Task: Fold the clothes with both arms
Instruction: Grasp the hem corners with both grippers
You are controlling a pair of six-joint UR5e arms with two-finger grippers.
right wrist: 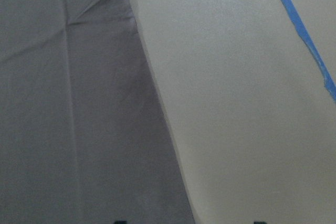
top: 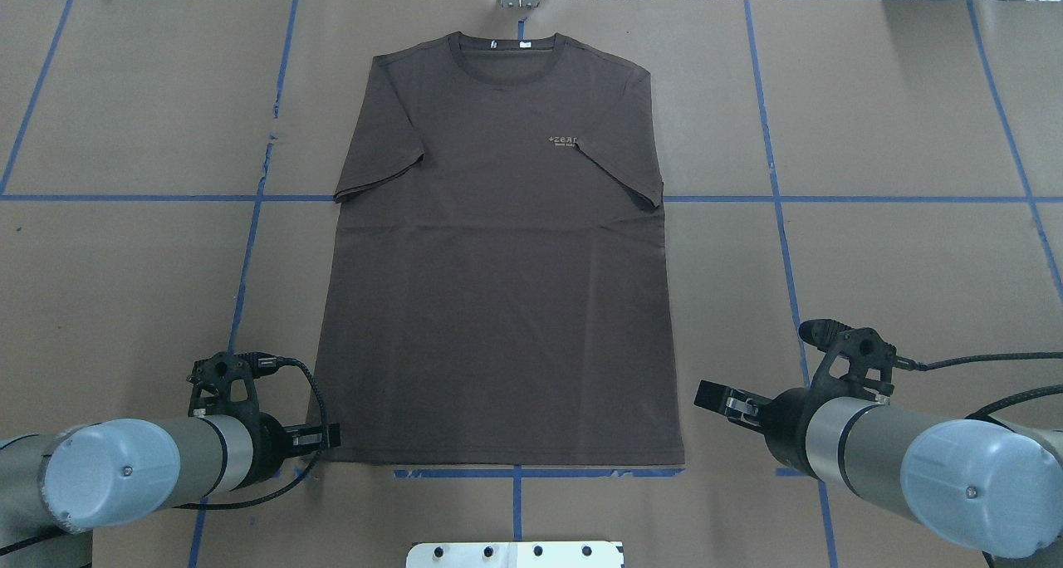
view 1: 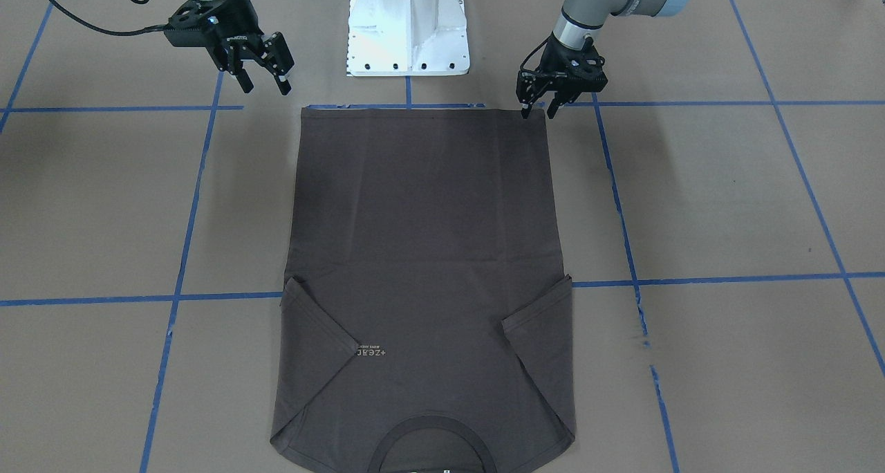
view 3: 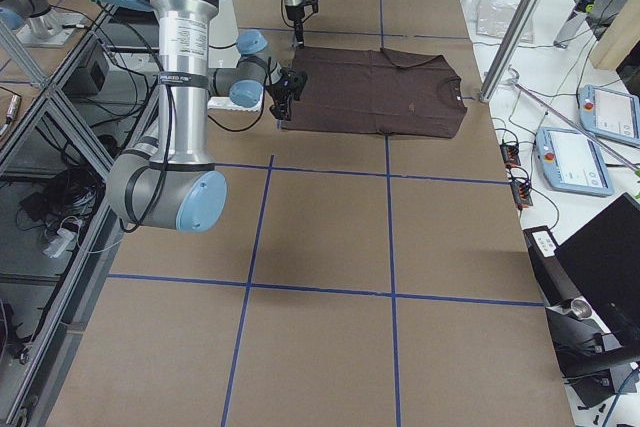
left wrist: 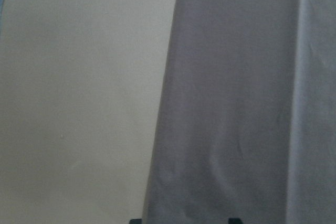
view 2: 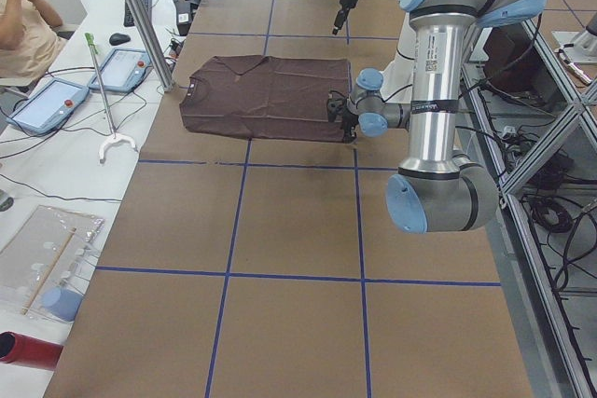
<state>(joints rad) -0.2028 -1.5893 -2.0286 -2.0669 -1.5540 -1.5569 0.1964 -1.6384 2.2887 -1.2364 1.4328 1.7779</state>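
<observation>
Your T-shirt (top: 498,302) is lying flat and face up on the table (view 1: 726,196), with both sleeves (top: 382,169) turned in over the chest. By my reading the folding is only partly done. The shirt's long axis is running straight away from both grippers: the hem (top: 498,458) is sitting nearest them and the collar (top: 507,53) farthest ahead.

The left gripper (view 1: 540,110) is hanging right at its own hem corner. Its jaws are standing apart with a plain gap, one finger over the edge of the cloth and the other over bare table just outside it, and it is holding nothing. Its wrist camera is showing the shirt's side edge running out ahead between the two fingertips. Whether a finger is already touching the cloth, I cannot tell.

The right gripper (view 1: 265,82) is also spread wide and carrying nothing. It is sitting apart from its corner, which is lying a little ahead of it and inward, and it seems to be riding higher above the table.

So the left arm is the nearer one. I judge that the coming move is calling for both hem corners to be pinched and carried forward along that axis toward the collar. The right arm is needing to close in first, or the fold may go down skewed.
</observation>
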